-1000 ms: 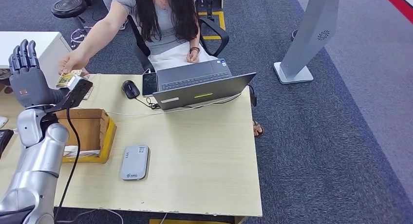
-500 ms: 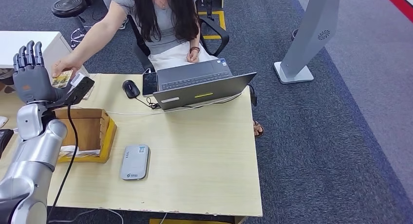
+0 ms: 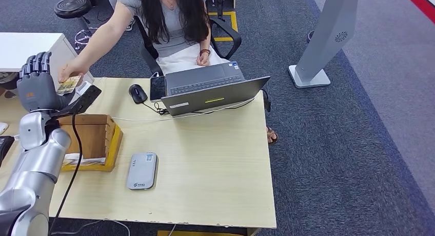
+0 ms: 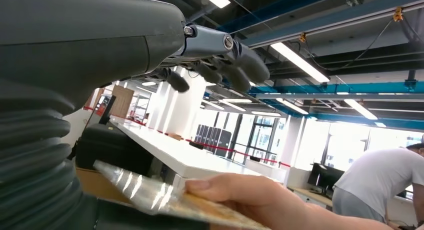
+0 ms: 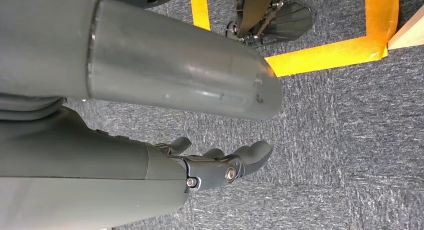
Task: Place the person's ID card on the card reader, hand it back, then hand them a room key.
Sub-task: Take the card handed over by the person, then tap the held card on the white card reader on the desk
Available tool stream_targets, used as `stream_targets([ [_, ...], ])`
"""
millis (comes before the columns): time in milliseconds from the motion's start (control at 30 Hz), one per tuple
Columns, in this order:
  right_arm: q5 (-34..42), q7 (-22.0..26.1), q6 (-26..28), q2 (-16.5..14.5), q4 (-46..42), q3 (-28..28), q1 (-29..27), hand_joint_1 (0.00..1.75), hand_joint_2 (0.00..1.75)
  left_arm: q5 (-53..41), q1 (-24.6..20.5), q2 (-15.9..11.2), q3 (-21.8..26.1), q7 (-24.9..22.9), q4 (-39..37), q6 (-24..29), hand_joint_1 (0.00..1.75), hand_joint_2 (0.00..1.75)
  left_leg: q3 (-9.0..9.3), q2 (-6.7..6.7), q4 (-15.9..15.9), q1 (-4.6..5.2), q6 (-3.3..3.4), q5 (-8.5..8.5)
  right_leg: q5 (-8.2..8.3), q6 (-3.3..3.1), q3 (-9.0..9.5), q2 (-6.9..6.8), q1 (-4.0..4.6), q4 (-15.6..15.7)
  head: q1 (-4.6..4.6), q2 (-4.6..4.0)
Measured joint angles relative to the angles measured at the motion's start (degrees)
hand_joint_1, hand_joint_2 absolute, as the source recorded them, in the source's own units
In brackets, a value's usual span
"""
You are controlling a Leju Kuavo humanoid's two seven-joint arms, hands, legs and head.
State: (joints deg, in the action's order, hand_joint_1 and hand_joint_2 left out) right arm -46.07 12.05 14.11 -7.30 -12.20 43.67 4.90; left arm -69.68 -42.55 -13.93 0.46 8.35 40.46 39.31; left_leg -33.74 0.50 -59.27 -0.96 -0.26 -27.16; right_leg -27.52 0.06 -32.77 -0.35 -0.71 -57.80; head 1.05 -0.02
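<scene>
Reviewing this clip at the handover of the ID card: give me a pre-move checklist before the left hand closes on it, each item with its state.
1. Person's hand offers the ID card at the left hand: ok.
2. Left hand's fingers apart above the card, nothing gripped: ok.
3. Card between thumb and fingers: cannot tell.
4. Card reader lies uncovered on the table: ok.
5. Right hand hangs over the floor, holding nothing: ok.
6. Room key located: cannot tell.

A glossy yellowish ID card (image 3: 68,84) lies flat in the person's fingers at the desk's far left; a grey card reader (image 3: 141,171) lies flat near the front.
</scene>
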Motion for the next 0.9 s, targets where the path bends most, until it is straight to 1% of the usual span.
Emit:
stream_targets([
  [433,-0.16,0.04,-0.15,0.00,0.00,-0.39,0.07,0.00,0.00,0.08,1.39,-0.13,0.00,0.19,1.21,0.25,1.75,1.75,-0.02,-0.01,0.00,0.00,0.00,0.00,0.00,0.00,0.00,-0.01,0.00,0.00,0.00,0.00],
  [667,-0.67,0.02,-0.15,0.00,0.00,-0.44,0.10,0.00,0.00,-0.69,2.56,-0.14,0.21,1.86,2.62,0.27,1.75,1.75,-0.02,-0.02,0.00,0.00,0.00,0.00,0.00,0.00,0.00,-0.01,0.00,0.00,0.00,0.00],
  [900,-0.70,0.02,-0.14,-0.02,0.00,-0.44,0.10,0.00,0.00,-0.63,3.29,-0.14,0.72,2.06,3.19,0.27,1.75,1.75,-0.02,-0.02,0.00,0.00,0.00,0.00,0.00,0.00,0.00,-0.02,0.00,0.00,0.00,0.00],
])
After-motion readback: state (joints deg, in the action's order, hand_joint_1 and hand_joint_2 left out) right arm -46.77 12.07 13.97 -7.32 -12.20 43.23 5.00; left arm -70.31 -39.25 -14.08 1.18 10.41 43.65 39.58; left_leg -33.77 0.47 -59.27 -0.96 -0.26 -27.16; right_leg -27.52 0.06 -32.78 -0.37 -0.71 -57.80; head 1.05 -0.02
